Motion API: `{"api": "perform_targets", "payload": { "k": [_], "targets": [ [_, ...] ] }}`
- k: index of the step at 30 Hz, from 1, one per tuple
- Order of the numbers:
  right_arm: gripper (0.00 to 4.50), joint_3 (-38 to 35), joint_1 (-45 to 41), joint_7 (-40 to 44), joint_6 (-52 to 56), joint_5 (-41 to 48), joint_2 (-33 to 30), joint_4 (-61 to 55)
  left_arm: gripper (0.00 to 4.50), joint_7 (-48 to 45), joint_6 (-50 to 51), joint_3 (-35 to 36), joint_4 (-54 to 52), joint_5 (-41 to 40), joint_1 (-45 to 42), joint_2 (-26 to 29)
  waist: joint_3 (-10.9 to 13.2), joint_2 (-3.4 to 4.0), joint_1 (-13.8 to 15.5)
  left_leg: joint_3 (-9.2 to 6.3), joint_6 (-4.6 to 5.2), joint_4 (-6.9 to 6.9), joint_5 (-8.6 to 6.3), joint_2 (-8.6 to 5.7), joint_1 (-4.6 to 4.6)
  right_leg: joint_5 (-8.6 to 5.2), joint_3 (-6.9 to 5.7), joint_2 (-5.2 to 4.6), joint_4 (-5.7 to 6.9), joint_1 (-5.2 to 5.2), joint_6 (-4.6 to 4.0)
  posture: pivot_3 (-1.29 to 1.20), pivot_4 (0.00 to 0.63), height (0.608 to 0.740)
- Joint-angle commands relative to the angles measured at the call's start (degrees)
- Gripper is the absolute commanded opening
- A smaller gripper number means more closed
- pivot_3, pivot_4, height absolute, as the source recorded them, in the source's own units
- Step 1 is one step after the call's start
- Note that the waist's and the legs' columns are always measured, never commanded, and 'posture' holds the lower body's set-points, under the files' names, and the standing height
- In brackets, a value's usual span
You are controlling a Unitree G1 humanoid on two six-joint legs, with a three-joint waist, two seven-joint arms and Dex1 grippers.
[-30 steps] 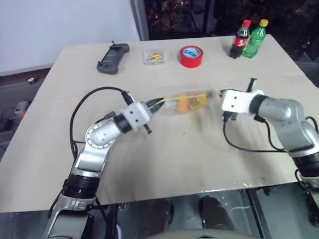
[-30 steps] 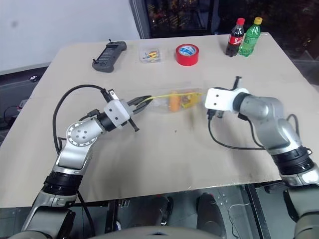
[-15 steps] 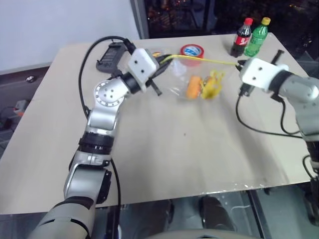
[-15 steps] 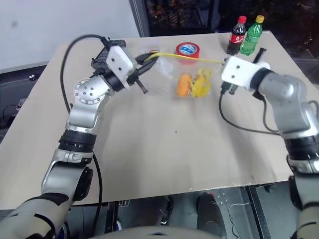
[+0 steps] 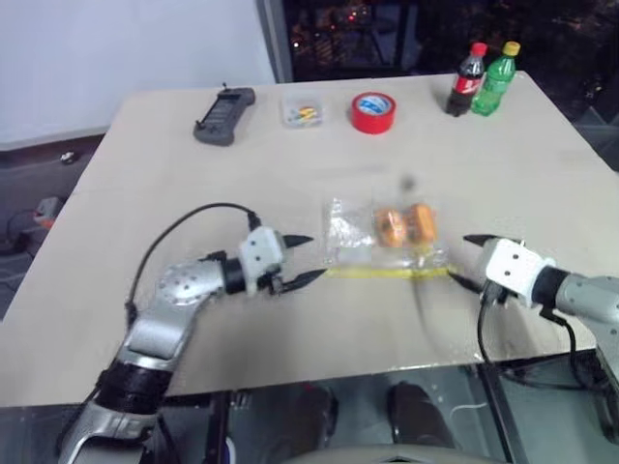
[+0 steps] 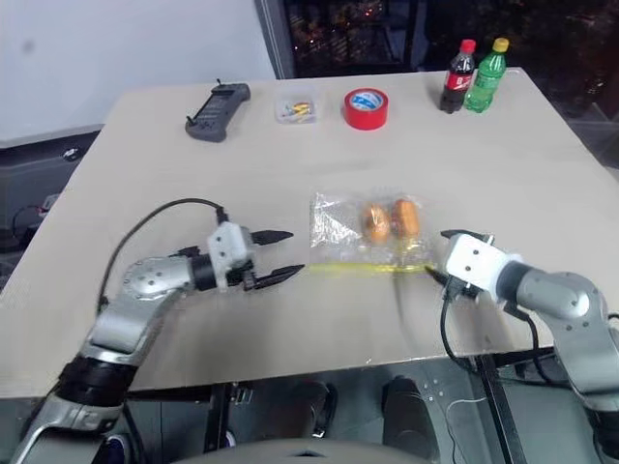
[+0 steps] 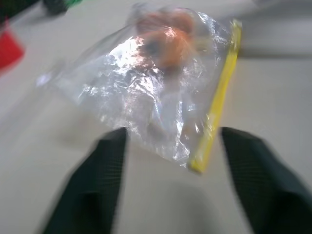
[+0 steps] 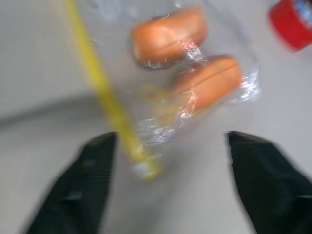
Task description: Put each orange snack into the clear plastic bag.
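Observation:
The clear plastic bag lies flat in the middle of the table, its yellow seal strip along the near edge. Two orange snacks sit side by side inside it. My left gripper is open just off the strip's left end, nothing between its fingers. My right gripper is open at the strip's right end and also holds nothing. In the right wrist view both snacks show through the film beyond the strip.
At the far side stand a black handheld device, a small clear box, a red tape roll, and a cola bottle beside a green bottle. The table's front edge runs close below both grippers.
Both grippers held the bag up by its seal strip; now they have opened and dropped back toward the near edge. The bag lies on the table.

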Motion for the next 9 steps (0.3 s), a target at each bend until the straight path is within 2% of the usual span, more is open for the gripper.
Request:
{"api": "perform_targets", "payload": {
  "k": [1,4,9],
  "targets": [
    [4.49,-11.24,4.45,3.21,3.40,7.82,-0.43,-3.11,4.43,-2.67,6.44,7.89,-4.65,-8.20,3.97,3.61,0.00,0.01,0.33,0.01,0.01,0.00,-0.01,0.00,0.04,0.00,0.00,0.00,-0.04,0.04,0.00,0.00,0.150,0.740],
    [4.49,-18.37,7.57,5.34,6.26,13.46,-0.32,-3.36,4.43,-4.09,10.89,13.72,-6.29,-14.46,6.93,5.34,0.00,0.01,0.48,0.04,0.02,-0.02,-0.03,0.01,0.11,0.00,0.03,-0.01,-0.10,0.12,-0.01,0.00,0.150,0.740],
    [4.49,-22.74,9.49,6.91,8.96,18.24,-1.30,-3.33,4.43,-6.17,12.68,16.99,-6.69,-17.16,9.12,7.17,0.00,0.02,0.95,0.07,0.04,-0.10,-0.05,0.08,0.20,0.00,0.01,0.00,-0.15,0.21,-0.01,0.00,0.150,0.740]
  ]
}}
